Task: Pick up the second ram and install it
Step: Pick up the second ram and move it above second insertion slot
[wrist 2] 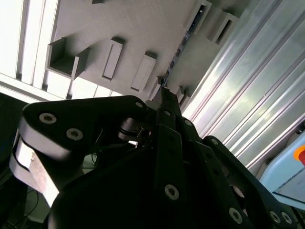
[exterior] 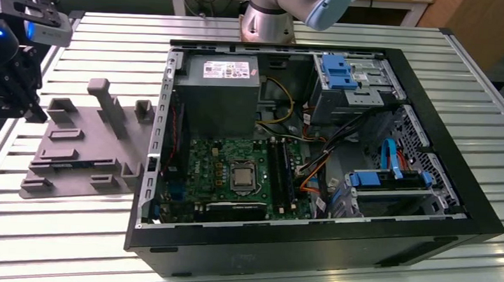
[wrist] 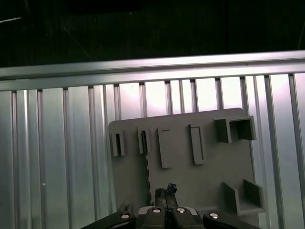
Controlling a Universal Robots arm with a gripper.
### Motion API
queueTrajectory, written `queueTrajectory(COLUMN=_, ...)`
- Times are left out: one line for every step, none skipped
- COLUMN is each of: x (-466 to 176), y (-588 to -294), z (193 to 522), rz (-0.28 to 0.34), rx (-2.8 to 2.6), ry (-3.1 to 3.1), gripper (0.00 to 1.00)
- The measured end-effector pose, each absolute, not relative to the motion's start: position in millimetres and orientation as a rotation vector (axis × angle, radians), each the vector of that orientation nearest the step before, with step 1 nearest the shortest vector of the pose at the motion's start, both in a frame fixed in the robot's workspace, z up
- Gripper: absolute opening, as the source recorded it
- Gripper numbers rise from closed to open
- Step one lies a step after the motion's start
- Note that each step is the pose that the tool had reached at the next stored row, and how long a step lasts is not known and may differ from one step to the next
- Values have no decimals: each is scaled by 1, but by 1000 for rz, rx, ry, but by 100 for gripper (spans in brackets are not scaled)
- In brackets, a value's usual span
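The second ram (wrist: 146,162) is a thin dark strip standing on edge in the grey holder plate (wrist: 190,181). In the second wrist view the second ram (wrist 2: 183,40) runs from near my fingertips towards the plate's far slots. In the exterior view it is a dark bluish strip (exterior: 74,164) along the plate's near side. My gripper (exterior: 34,112) hangs above the plate's end at the exterior view's left. In both wrist views the gripper (wrist: 165,192) (wrist 2: 164,90) has its jaws together, apart from the stick, with nothing held.
An open computer case (exterior: 315,246) lies at the exterior view's right of the plate (exterior: 81,146). Inside it are a green motherboard (exterior: 226,159) with long black slots (exterior: 278,174), cables and blue drive brackets (exterior: 378,179). The ribbed metal table (exterior: 61,234) ends close behind the gripper.
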State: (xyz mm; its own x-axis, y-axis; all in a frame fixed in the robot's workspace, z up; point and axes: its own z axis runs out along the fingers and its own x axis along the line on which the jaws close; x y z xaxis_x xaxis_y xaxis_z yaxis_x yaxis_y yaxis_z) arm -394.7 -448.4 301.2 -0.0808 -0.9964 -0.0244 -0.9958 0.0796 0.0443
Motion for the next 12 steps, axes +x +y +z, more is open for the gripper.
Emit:
queueTrajectory(x=-395, y=-448, z=301, rz=-77, rx=2122, ry=-2299, gripper=11)
queueTrajectory(x=-395, y=-448, z=300, rz=-77, rx=2122, ry=-2299, gripper=11)
queueTrajectory(x=-395, y=-448, z=300, rz=-77, rx=2122, ry=-2299, gripper=11)
queueTrajectory(x=-395, y=-448, z=300, rz=-77, rx=2123, ry=-2298, gripper=11)
queueTrajectory(x=-395, y=-448, z=299, rz=-77, rx=2123, ry=-2298, gripper=11)
queueTrajectory(x=-395, y=-448, z=299, rz=-77, rx=2123, ry=-2298, gripper=11)
queueTrajectory(x=-395, y=-448, z=299, rz=-77, rx=2123, ry=-2298, gripper=11)
queueTrajectory(x=-395, y=-448, z=298, rz=-77, rx=2123, ry=-2297, gripper=11)
queueTrajectory(x=-395, y=-448, z=298, rz=-77, rx=2124, ry=-2297, gripper=11)
queueTrajectory(x=-395, y=-448, z=298, rz=-77, rx=2124, ry=-2297, gripper=11)
queueTrajectory(x=-395, y=-448, z=297, rz=-77, rx=2124, ry=-2297, gripper=11)
queueTrajectory(x=-395, y=-448, z=297, rz=-77, rx=2124, ry=-2297, gripper=11)
